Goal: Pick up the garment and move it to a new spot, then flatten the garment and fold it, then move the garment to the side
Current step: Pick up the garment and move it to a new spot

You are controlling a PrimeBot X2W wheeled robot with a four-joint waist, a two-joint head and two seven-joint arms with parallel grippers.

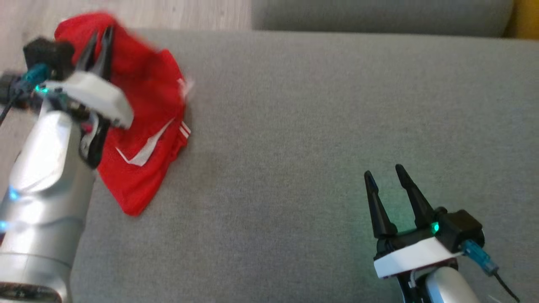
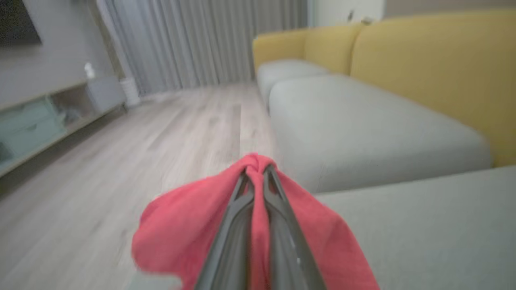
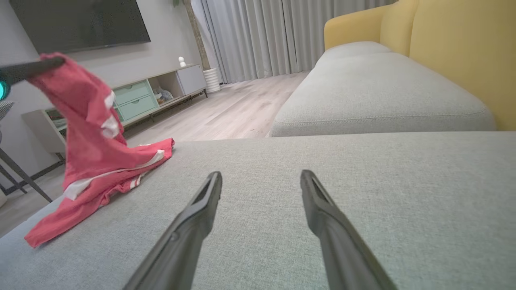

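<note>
The garment (image 1: 145, 126) is red with white stripes, at the left end of the grey sofa cushion (image 1: 316, 126). My left gripper (image 1: 99, 40) is shut on a bunched part of the garment (image 2: 193, 225), red cloth pinched between the fingertips. That part is lifted, while the lower part of the garment (image 3: 96, 169) trails on the cushion. My right gripper (image 1: 383, 172) hovers open over the cushion's near right, nothing between its fingers (image 3: 193, 213).
The sofa cushion's left edge drops to a wooden floor (image 2: 121, 153). A second grey cushion (image 3: 379, 92) lies ahead, with a yellow backrest (image 3: 463, 52) to the right. A TV cabinet (image 3: 133, 100) stands against the far wall.
</note>
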